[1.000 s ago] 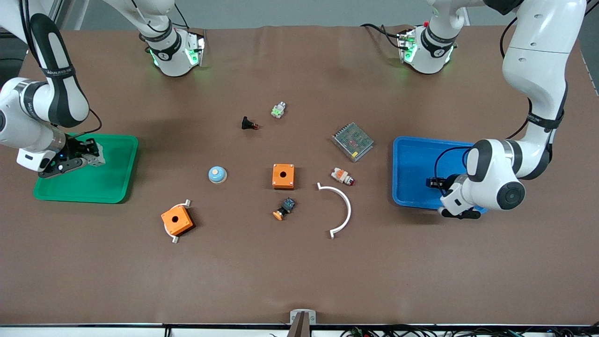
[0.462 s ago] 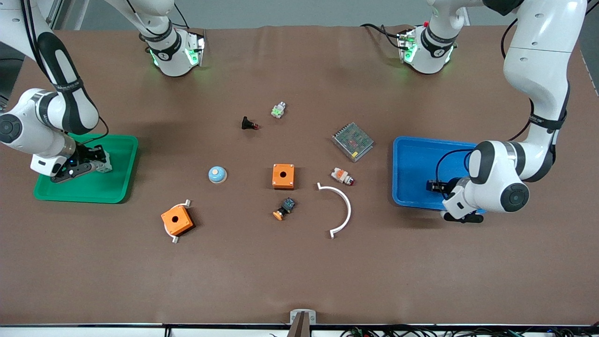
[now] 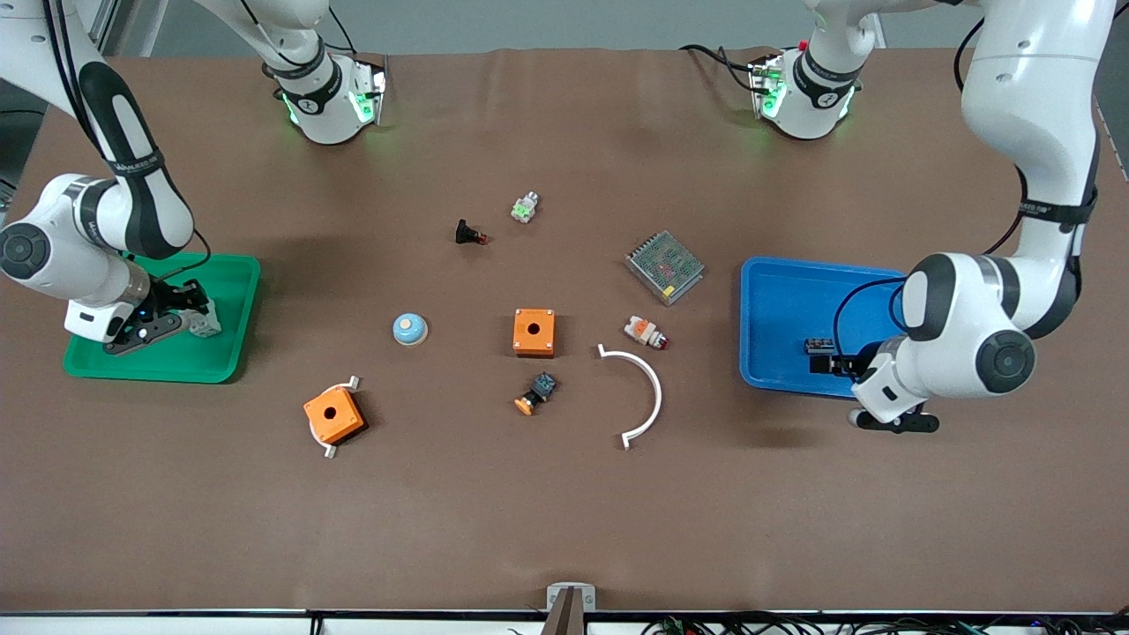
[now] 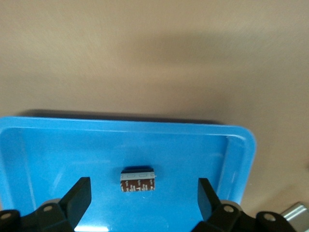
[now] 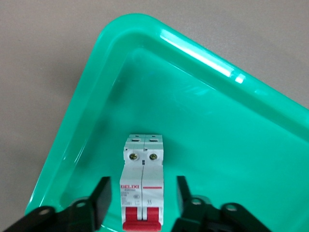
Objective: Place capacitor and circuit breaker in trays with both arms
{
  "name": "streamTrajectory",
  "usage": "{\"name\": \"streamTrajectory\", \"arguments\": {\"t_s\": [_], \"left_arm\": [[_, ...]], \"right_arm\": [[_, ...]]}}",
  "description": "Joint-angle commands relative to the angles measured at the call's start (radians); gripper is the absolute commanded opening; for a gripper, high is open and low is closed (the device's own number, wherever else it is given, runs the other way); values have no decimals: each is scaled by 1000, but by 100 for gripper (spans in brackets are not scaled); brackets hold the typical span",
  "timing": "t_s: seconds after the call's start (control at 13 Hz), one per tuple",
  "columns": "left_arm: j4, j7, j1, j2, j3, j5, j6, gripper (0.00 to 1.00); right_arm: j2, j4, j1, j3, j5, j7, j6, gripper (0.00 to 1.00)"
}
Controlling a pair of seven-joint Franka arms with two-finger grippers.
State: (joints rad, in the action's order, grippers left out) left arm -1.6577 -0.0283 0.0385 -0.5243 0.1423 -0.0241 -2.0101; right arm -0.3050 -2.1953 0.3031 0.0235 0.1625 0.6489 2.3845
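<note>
Currently, at the right arm's end of the table, you find the right gripper low over the green tray. Its jaws stand spread apart and hold nothing. In the right wrist view the two fingers flank the circuit breaker with a visible gap on each side, so nothing is clamped. The circuit breaker lies flat on the tray floor, red section toward the wrist camera, near the tray wall that faces the table centre. The right arm reaches down from its base with the elbow bent and the wrist angled toward the tray.

Between the trays you see two orange boxes, a blue dome, a white curved strip and a metal mesh box.

At the left arm's end, the left gripper rises fast over the blue tray, at the tray edge nearer the front camera. Its jaws are spread wide and empty. In the left wrist view the fingers stand well apart with the capacitor between and ahead of them, touching neither. The capacitor rests on the tray floor. The left arm folds down with the elbow high and the wrist tilted over the tray.
</note>
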Motion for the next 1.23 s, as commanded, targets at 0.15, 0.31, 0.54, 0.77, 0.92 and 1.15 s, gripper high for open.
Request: {"name": "streamTrajectory", "arguments": {"t_s": [0.15, 0.31, 0.54, 0.77, 0.92, 1.15], "left_arm": [[41, -15, 12, 153, -12, 1, 25, 100], [100, -15, 14, 184, -17, 1, 114, 100], [162, -34, 14, 259, -26, 47, 215, 100], [170, -45, 21, 338, -24, 84, 218, 100], [167, -35, 23, 392, -26, 81, 220, 100], [161, -45, -37, 444, -81, 52, 301, 100]], "right_arm": [[12, 245, -4, -46, -58, -2, -359, 100], [67, 363, -19, -56, -139, -18, -514, 100], [125, 543, -91, -74, -185, -315, -747, 100], [191, 592, -145, -85, -199, -432, -788, 100], [245, 591, -179, -88, -189, -510, -791, 100], [349, 580, -183, -88, -187, -522, -804, 100]]}}
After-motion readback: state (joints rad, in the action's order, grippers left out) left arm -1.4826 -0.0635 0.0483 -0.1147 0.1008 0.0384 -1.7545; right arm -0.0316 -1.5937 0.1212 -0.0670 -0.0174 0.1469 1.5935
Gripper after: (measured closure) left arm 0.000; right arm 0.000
